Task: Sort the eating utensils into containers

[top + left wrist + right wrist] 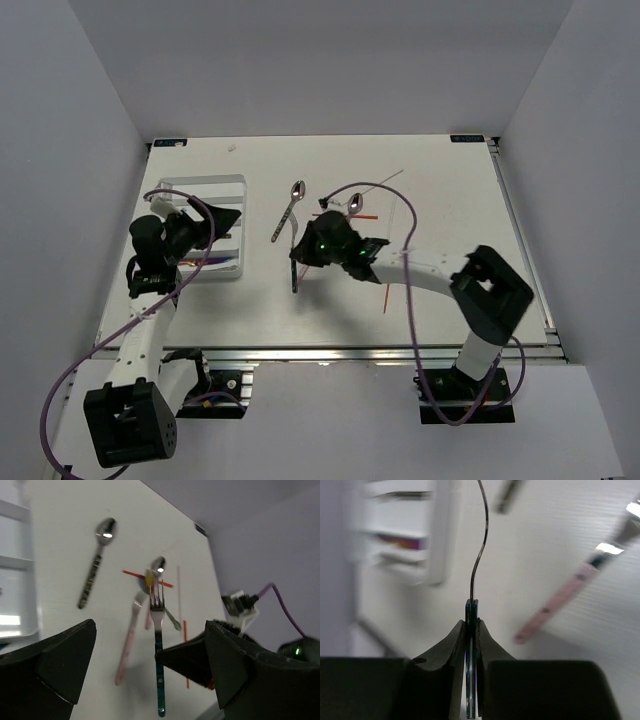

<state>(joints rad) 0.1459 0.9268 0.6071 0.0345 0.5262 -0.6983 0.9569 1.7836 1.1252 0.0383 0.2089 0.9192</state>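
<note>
My right gripper is shut on the teal handle of a silver fork, which shows edge-on and lifted off the table. From above, that gripper and the fork sit at mid-table, right of the white tray. My left gripper hovers open over the tray's right side, holding nothing. Its wrist view looks at the held fork between its wide fingers. On the table lie a dark-handled spoon, a pink fork, another spoon and red sticks.
The tray holds something purple and orange in one compartment. A pink utensil lies to the right of my right gripper. A loose red stick lies near the right arm, and a thin clear stick farther back.
</note>
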